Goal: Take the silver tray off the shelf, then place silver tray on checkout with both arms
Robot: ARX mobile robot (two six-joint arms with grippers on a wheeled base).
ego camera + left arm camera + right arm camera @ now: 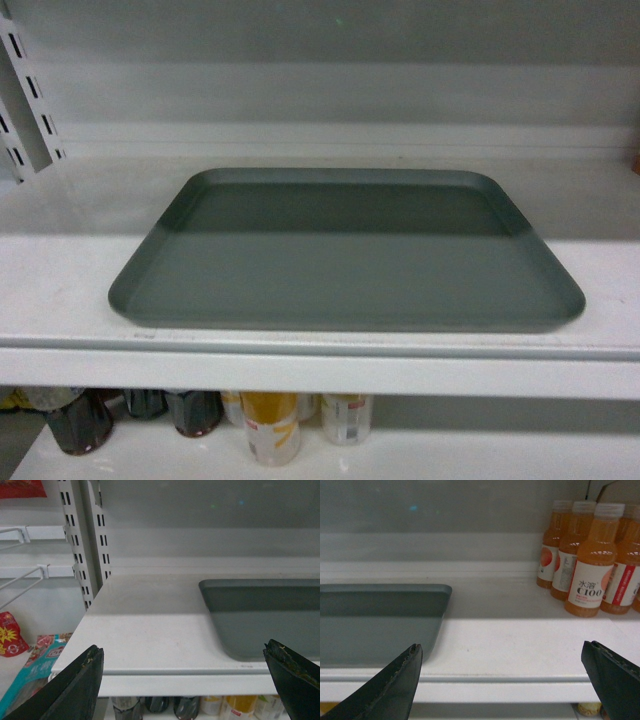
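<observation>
Resting place: the large rectangular grey-silver metal tray (pixel 345 255) lies flat on the white metal shelf board (pixel 60 280), its near rim just behind the pale front lip.
Left gripper (pixel 185 672): black fingers spread wide, hovering in front of the shelf edge, apart from the tray's left end; nothing between them.
Right gripper (pixel 502 672): fingers likewise spread wide and empty, lined up on bare shelf to the right of the tray's right corner.
Uneven grasp: if one side closes or lifts first, the wide tray probably tilts and slides.
Low rim: the thin raised edge offers little to pinch, so a shallow bite may slip.
Neighbours: the orange drink bottles with white labels (pixel 587 560) stand near the right gripper; a wide swing could topple them.
Checkout: not visible in any view.
</observation>
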